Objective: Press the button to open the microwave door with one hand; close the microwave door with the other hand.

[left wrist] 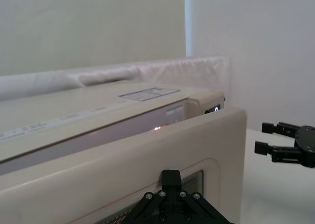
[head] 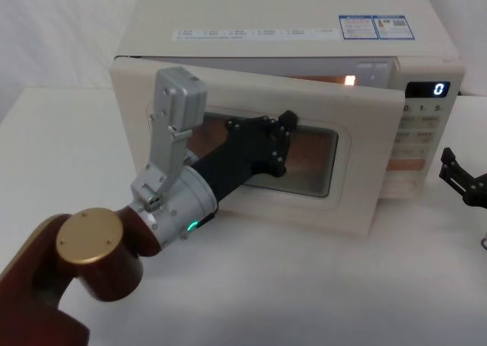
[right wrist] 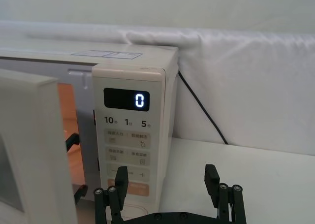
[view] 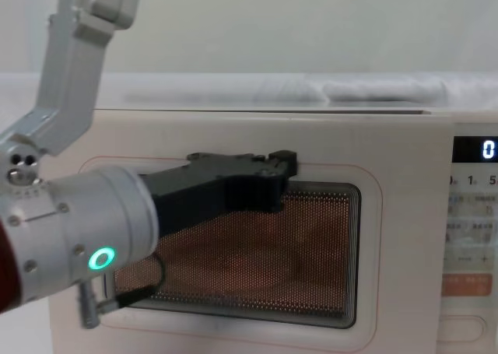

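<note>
Left gripper against the microwave door (ajar); right gripper right of the microwave

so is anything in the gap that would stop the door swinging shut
Nothing visible does. The microwave door is ajar, with the left gripper on its outer face. The gap to the microwave looks clear, and the right gripper waits off beside the control panel.
</note>
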Motion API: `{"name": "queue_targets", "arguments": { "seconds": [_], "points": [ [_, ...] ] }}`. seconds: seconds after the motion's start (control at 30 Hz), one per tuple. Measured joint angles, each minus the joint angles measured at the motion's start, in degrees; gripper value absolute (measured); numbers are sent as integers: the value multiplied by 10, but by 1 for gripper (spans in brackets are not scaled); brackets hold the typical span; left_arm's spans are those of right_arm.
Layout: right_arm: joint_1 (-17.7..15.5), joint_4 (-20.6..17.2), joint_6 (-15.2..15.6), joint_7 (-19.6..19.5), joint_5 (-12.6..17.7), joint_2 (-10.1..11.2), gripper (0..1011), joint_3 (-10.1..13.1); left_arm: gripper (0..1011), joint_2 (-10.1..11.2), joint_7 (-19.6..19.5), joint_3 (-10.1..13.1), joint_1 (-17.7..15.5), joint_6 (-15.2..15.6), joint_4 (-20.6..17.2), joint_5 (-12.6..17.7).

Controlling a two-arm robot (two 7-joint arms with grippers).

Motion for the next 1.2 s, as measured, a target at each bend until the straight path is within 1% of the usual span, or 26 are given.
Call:
{"name": "queue_targets", "arguments": {
  "seconds": [0.1,0.3,0.4,0.53,0.63,1.2],
  "points": [
    [0,0,0,0,0,0,1002,0,0,-9,8,5,-10,-5,10,2],
    [0,0,0,0,0,0,1002,0,0,-28,34,8,-16,-12,23,12],
    [0,0,0,0,0,0,1002,0,0,-41,52,6,-18,-15,32,19],
    [0,0,0,0,0,0,1002,0,0,-53,62,-1,-20,-16,39,21],
    [0,0,0,0,0,0,1002,0,0,-58,63,-4,-23,-16,44,21],
    [0,0,0,0,0,0,1002,0,0,-61,39,-2,-50,-8,69,12]
  ]
}}
